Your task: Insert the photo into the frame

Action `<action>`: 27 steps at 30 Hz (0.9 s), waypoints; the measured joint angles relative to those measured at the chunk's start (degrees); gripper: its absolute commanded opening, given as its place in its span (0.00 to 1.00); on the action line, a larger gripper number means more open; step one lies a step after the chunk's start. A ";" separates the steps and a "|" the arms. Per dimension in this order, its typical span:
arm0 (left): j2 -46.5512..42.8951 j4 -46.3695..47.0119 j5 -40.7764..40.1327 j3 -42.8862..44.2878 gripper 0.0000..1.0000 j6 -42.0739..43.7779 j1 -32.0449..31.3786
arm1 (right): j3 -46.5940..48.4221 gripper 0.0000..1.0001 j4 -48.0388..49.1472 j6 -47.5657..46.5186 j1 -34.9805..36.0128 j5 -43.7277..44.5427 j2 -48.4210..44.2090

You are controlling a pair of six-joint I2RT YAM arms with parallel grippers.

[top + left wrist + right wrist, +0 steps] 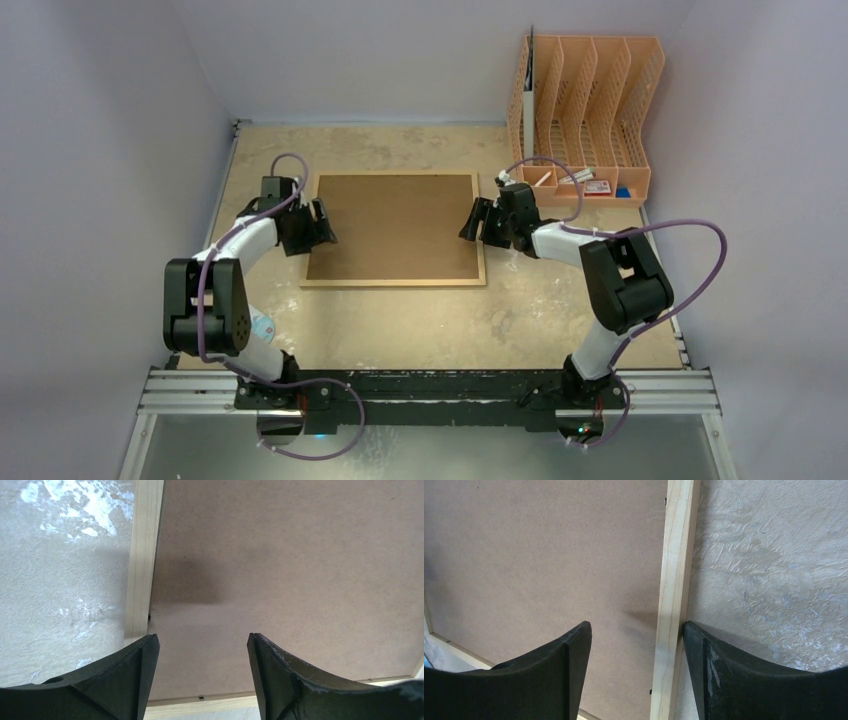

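Note:
The frame (395, 228) lies flat in the middle of the table with its brown fibreboard back (280, 555) facing up and a thin light-wood border (676, 555) around it. My left gripper (325, 225) is at its left edge, open, its jaws (202, 640) over the board near the near-left corner. My right gripper (472, 222) is at the right edge, open (636, 627). Its jaws straddle the wood border, and the outer finger (704, 660) stands against the border's outside. Neither gripper holds anything. The photo is out of view.
An orange file organiser (590, 110) stands at the back right, with small items in its front tray. Grey walls enclose the table on three sides. A small blue-and-white thing (262, 325) lies by the left arm's base.

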 measured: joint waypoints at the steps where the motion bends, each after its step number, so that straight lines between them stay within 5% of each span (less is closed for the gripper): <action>1: -0.42 -0.20 -0.04 0.11 0.71 -0.09 -0.13 | -0.02 0.71 0.00 0.02 0.02 0.15 -0.04; 21: -4.87 -2.05 -8.79 0.76 0.71 -4.02 -0.48 | 0.00 0.71 -10.10 -0.59 0.59 5.05 -4.22; 27: -4.83 -4.59 -12.22 0.79 0.71 -7.23 -0.48 | 10.75 0.72 -14.36 -1.77 0.59 7.48 0.11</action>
